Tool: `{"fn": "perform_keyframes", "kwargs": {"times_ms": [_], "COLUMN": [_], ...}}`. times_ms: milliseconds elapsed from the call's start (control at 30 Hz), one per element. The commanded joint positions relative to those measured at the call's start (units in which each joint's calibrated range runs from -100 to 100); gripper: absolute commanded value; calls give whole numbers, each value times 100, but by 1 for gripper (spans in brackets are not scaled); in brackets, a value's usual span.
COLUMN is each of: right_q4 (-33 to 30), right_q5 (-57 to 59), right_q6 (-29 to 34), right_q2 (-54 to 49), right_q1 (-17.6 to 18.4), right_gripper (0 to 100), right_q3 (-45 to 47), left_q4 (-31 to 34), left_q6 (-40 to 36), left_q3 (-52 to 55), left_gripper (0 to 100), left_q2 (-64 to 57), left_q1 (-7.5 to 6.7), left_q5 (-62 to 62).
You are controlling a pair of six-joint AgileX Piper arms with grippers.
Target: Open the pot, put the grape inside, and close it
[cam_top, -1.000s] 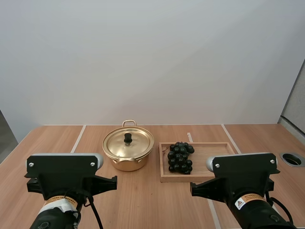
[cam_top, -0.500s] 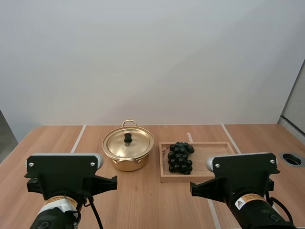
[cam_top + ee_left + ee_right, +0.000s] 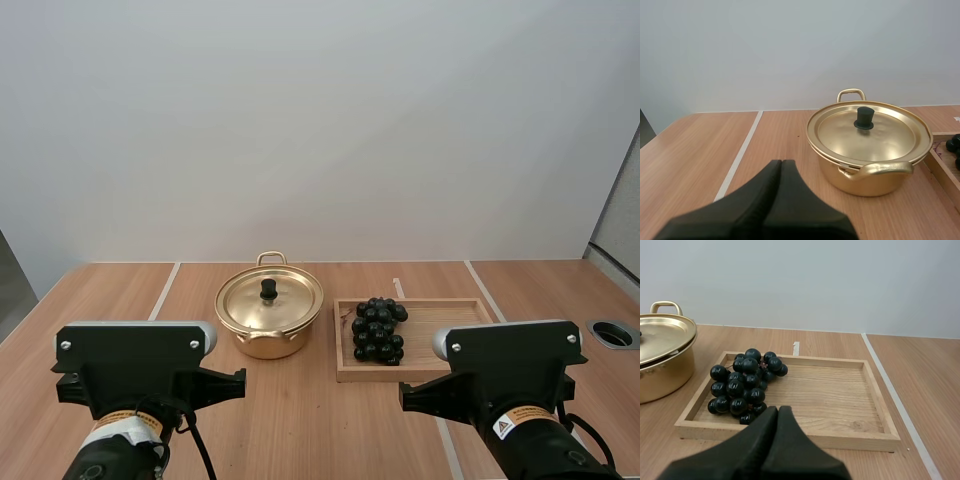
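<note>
A gold pot (image 3: 268, 322) stands mid-table with its lid (image 3: 269, 299) on, a black knob (image 3: 268, 289) on top. To its right a bunch of dark grapes (image 3: 378, 329) lies in the left part of a wooden tray (image 3: 440, 322). The left wrist view faces the pot (image 3: 869, 150) and its knob (image 3: 864, 118); my left gripper (image 3: 781, 164) is shut on nothing, well short of the pot. Past my right gripper (image 3: 778, 410), also shut on nothing, the right wrist view has the grapes (image 3: 743, 384) in the tray (image 3: 840, 395), just ahead of the tips.
Both arm bases sit at the near table edge, left (image 3: 135, 375) and right (image 3: 510, 375). A round hole (image 3: 613, 334) is set in the table at the far right. Pale seams (image 3: 163, 291) run across the wooden tabletop.
</note>
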Motion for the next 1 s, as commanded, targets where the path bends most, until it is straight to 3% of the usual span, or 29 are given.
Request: {"fn": "perform_keyframes", "kwargs": {"times_ms": [0,433,633,967], "right_q4": [-41,-29,-29,-29], "right_q5": [2,-57,-1167,-759], "right_q6": [13,13,-16,-16], "right_q2": [-43,-43,-43,879], "right_q1": [9,9,9,9], "right_gripper": [0,0,0,0], "right_q3": [0,0,-23,-1735], "left_q4": [-92,-68,-68,-536], "left_q6": [-34,20,21,21], "left_q3": [0,0,0,-1574], "left_gripper": [0,0,0,0], "left_q2": [-38,-38,-38,135], "left_q1": [10,10,10,10], "left_q5": [-51,-51,-680,-722]}}
